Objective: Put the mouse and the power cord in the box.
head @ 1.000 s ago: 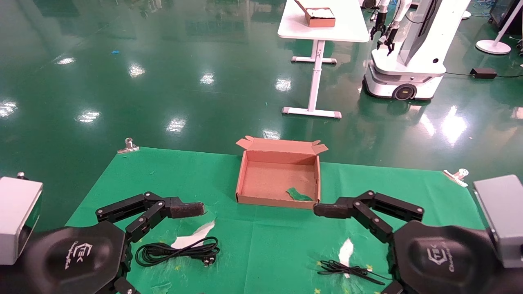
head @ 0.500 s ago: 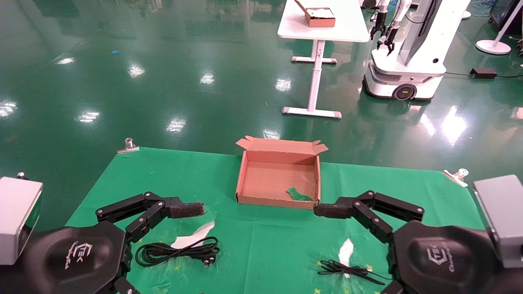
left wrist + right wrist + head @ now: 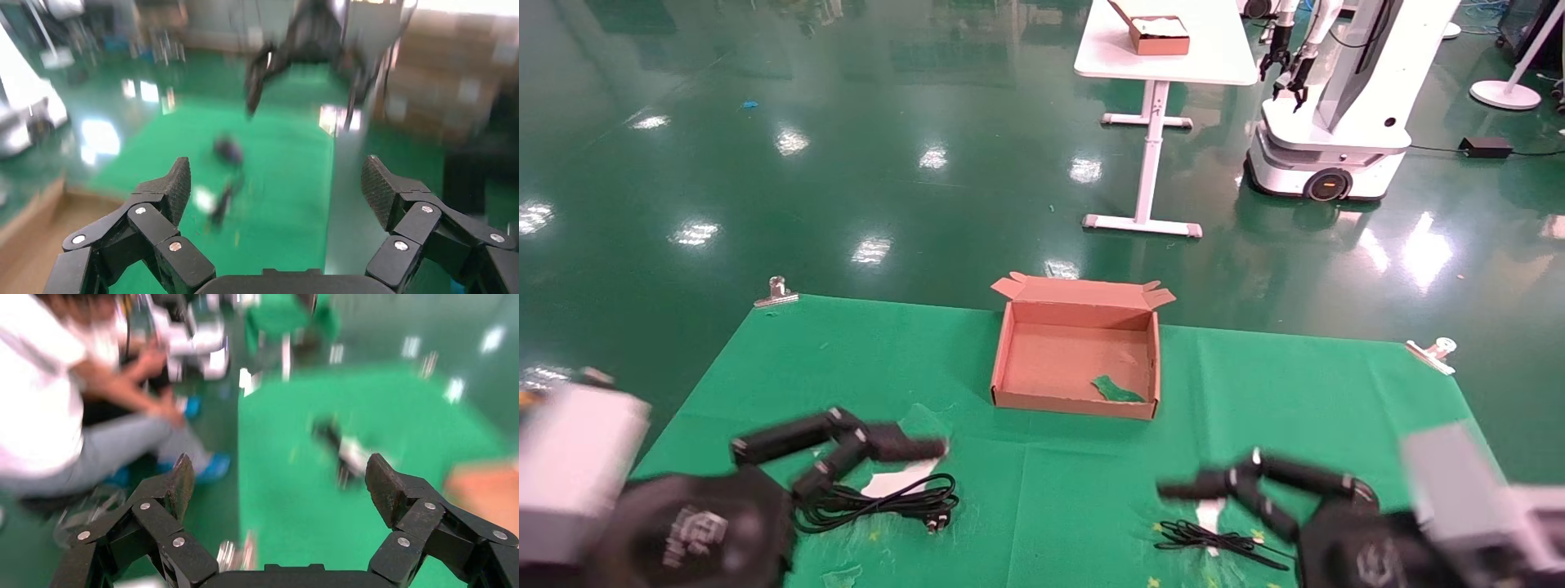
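The box [image 3: 1073, 403], open brown cardboard with a green scrap [image 3: 1118, 389] inside, sits at the middle of the green cloth. The power cord [image 3: 878, 500] lies coiled near the cloth's front left, just under my left gripper's finger [image 3: 907, 449]. The mouse's thin cable [image 3: 1222, 543] lies at front right, below my right gripper's finger [image 3: 1189, 490]. The mouse [image 3: 227, 150] shows only as a blurred dark oval in the left wrist view. My left gripper [image 3: 276, 184] and right gripper [image 3: 281, 481] are both open and hold nothing.
Metal clips [image 3: 776, 291] [image 3: 1433, 353] pin the cloth's far corners. White torn patches [image 3: 903, 480] mark the cloth. Far off stand a white table [image 3: 1164, 61] with another brown box [image 3: 1160, 37] and another robot [image 3: 1328, 122]. A seated person [image 3: 73, 404] is beside my left side.
Both arms have dropped and pulled toward the table's near edge, blurred by motion. The left gripper now sits over the power cord and the right one over the mouse's cable.
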Motion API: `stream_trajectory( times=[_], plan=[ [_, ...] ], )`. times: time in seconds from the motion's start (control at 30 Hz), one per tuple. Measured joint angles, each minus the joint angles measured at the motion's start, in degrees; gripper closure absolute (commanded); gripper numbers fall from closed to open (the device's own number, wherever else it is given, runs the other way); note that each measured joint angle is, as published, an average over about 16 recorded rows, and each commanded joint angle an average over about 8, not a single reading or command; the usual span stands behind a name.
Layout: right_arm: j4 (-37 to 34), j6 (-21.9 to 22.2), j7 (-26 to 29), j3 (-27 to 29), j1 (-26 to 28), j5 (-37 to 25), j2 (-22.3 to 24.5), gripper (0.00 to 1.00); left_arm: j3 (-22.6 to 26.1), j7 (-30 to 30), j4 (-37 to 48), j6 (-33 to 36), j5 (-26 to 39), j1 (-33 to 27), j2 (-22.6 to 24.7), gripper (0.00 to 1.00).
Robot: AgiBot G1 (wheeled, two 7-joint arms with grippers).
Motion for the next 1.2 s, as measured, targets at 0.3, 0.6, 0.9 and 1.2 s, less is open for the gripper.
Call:
stream_trajectory(
  times=[0.3, 0.6, 0.9, 1.2],
  plan=[
    [-0.3, 1.0, 5.0, -3.3, 1.9, -7.4, 1.2, 0.0, 8.8, -3.1, -0.8, -3.0, 22.8, -6.2, 4.1, 0.0],
    [-0.6, 1.8, 6.3, -4.2, 2.7, -9.4, 0.9, 0.0, 11.7, -5.0, -0.4, -5.4, 30.8, -7.7, 6.2, 0.0],
    [0.3, 2.2, 6.9, -4.0, 2.8, -9.4, 1.1, 0.0, 14.4, -9.5, 1.6, -6.2, 39.2, -9.9, 9.8, 0.0],
    [1.6, 2.5, 8.2, -4.2, 3.0, -9.5, 1.1, 0.0, 19.6, -16.8, 5.9, -8.6, 53.9, -13.6, 17.8, 0.0]
  ],
)
